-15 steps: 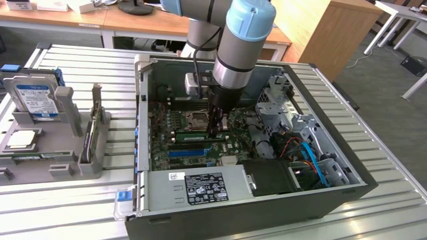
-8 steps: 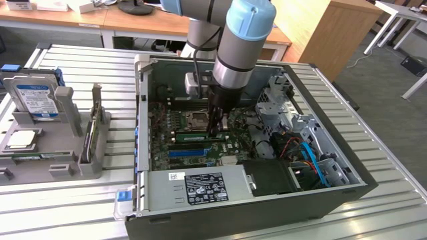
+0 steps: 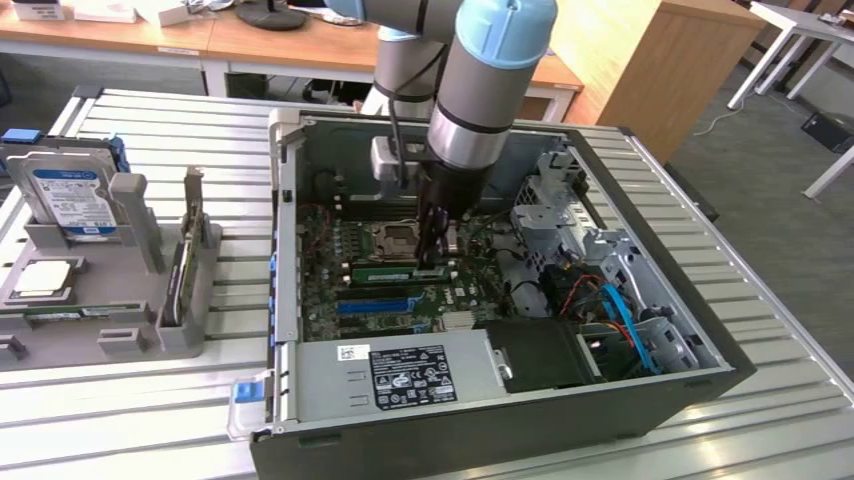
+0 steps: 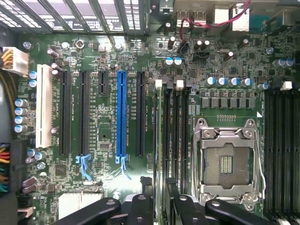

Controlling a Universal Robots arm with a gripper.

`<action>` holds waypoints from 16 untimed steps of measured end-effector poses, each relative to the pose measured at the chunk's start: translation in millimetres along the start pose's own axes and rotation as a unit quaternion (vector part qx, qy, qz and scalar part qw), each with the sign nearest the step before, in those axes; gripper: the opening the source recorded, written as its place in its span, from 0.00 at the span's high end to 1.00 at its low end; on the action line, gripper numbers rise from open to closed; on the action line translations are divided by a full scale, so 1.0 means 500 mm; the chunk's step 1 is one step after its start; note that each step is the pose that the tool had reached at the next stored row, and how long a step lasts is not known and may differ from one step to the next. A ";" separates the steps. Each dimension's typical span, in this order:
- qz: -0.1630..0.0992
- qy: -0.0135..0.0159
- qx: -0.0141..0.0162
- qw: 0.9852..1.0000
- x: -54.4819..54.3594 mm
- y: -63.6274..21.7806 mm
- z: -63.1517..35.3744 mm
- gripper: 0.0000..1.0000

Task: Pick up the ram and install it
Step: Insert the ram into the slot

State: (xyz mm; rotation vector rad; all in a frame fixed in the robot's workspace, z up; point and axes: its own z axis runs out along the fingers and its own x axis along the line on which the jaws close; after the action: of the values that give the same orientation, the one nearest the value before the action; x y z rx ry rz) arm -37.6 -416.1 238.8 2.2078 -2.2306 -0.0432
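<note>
The ram (image 4: 160, 140) is a thin green stick seen edge-on, standing in line with a memory slot beside the empty CPU socket (image 4: 227, 161). My gripper (image 4: 160, 208) has its black fingers (image 4: 142, 208) open on both sides of the stick's near end. In the exterior view the arm reaches straight down into the open computer case (image 3: 287, 200). There my gripper (image 3: 434, 262) sits over one end of the green ram (image 3: 394, 272), low on the motherboard. Whether the stick is fully seated I cannot tell.
A long blue slot (image 4: 122, 112) and black card slots lie beside the memory slots. The power supply (image 3: 400, 375), drive cage (image 3: 561, 200) and cables crowd the case. On the exterior view's left, a grey fixture (image 3: 134, 330) holds a hard drive (image 3: 67, 195).
</note>
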 end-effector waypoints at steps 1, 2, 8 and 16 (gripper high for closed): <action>0.000 0.001 0.000 1.000 0.000 0.000 -0.003 0.75; 0.000 0.001 0.000 1.000 0.000 0.000 -0.007 0.75; 0.000 0.003 0.000 1.000 0.000 0.001 -0.026 0.75; 0.000 0.005 0.000 1.000 -0.001 0.001 -0.041 0.75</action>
State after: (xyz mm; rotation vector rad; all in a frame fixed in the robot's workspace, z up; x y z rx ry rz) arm -37.6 -416.1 259.1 2.2024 -2.2255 -0.0311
